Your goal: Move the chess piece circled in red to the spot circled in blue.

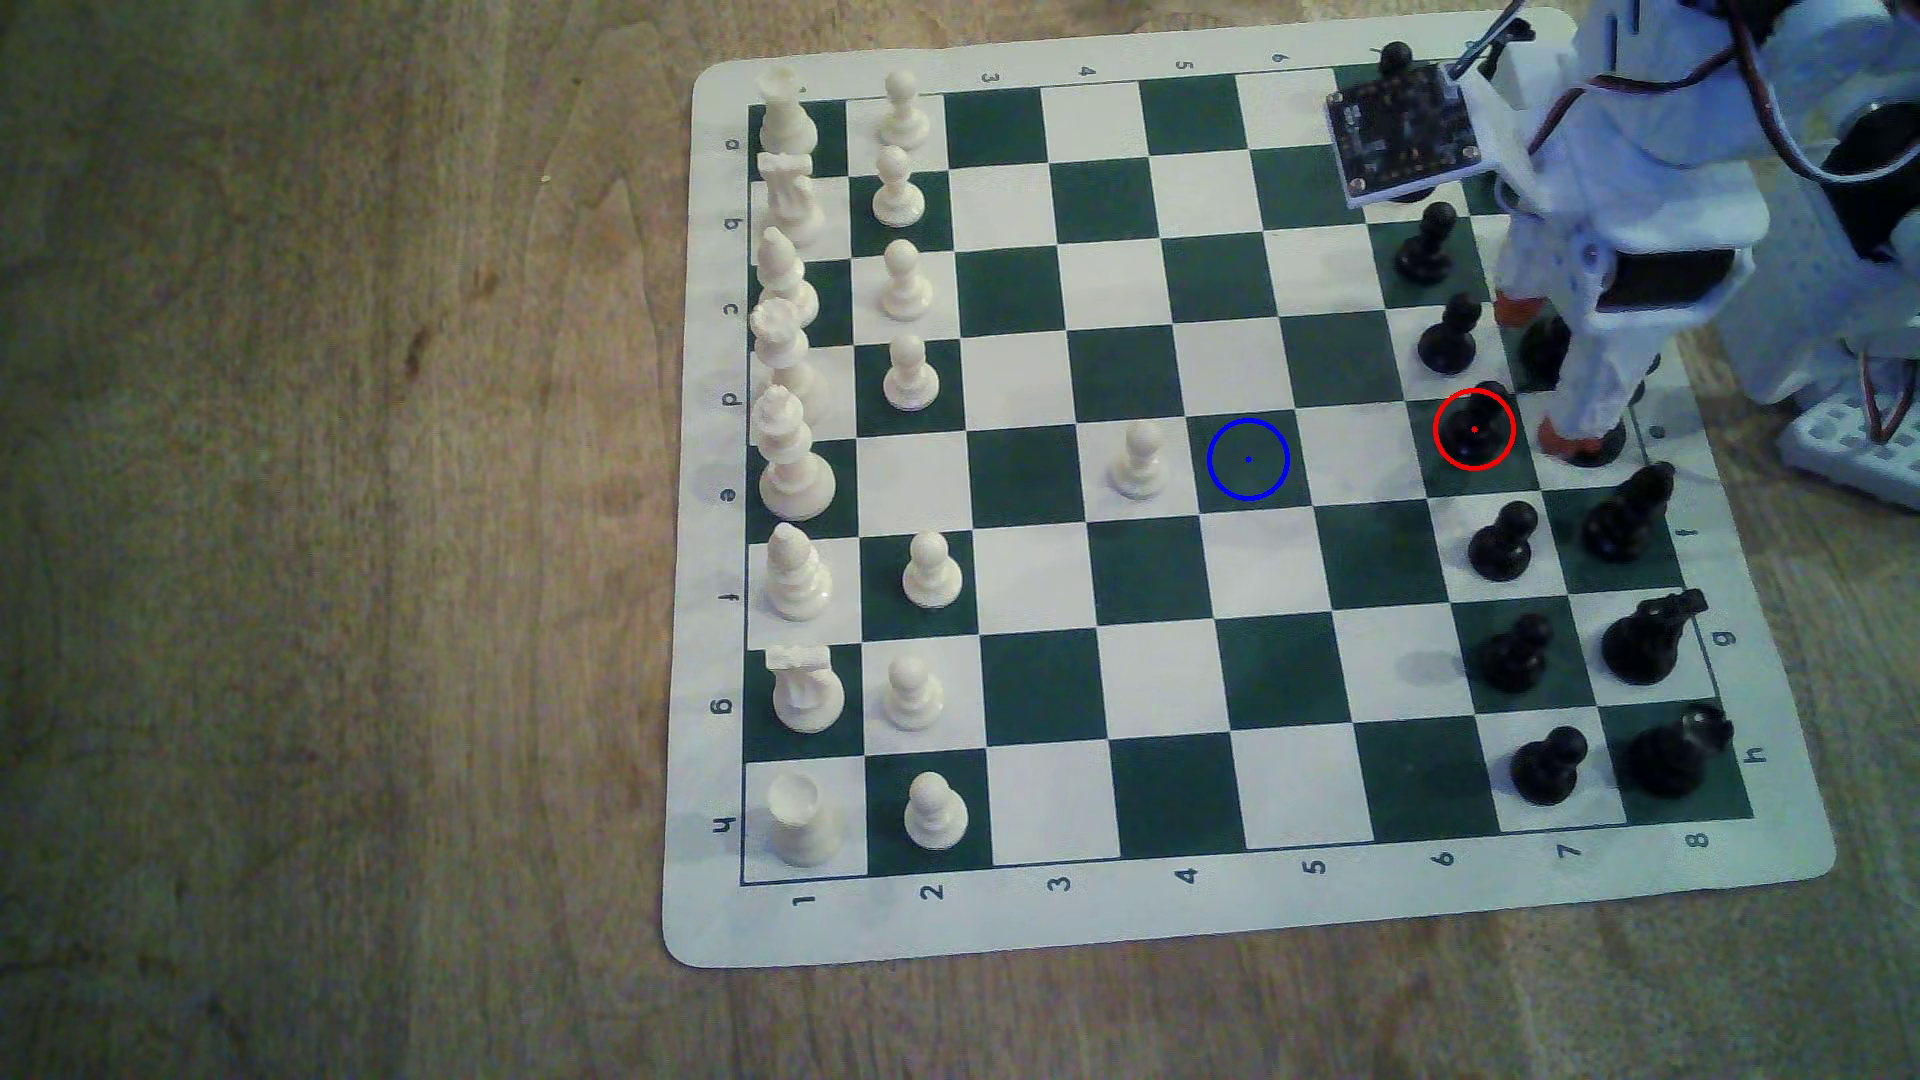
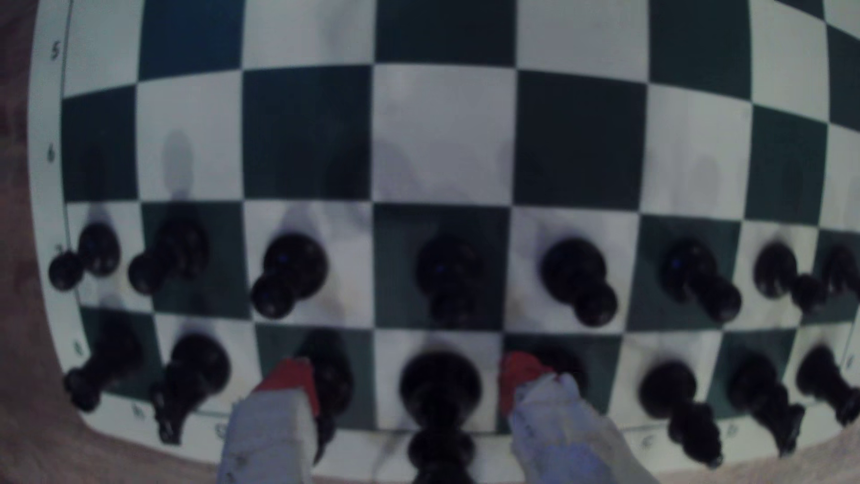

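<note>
While approaching, with nothing grasped yet: see the spot [image 1: 1247, 458] bare, at 9 o'clock from the pawn [image 1: 1473, 428]; pawn upright in its red ring, at 9 o'clock from the gripper [image 1: 1548, 374], fingers [image 2: 288, 381] spread astride a taller piece [image 2: 440, 391]. Next, likely: shift toward 9 o'clock, straddle pawn, close.

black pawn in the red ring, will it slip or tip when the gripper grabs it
The black pawn looks glossy, so the fingers may slip on its round head; the narrow neck seems safer. Its flared base should keep it upright, though a high sideways nudge could tip it into the neighbouring black pawn.
</note>
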`<move>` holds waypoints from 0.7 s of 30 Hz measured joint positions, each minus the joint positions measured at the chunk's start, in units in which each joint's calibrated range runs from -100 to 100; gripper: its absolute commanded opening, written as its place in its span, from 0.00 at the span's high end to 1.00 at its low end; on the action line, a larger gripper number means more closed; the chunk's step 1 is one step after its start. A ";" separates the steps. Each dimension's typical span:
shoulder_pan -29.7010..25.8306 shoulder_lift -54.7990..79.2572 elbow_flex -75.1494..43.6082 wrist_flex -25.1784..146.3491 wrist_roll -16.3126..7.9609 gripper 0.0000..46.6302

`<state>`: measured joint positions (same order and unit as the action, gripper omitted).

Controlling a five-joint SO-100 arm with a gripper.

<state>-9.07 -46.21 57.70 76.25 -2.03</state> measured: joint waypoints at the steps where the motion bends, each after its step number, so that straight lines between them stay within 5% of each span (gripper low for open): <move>1: -0.66 0.08 0.00 0.00 -0.24 0.58; 21: 0.15 3.02 5.96 -7.65 -0.49 0.71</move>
<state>-8.92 -43.19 63.67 68.61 -2.52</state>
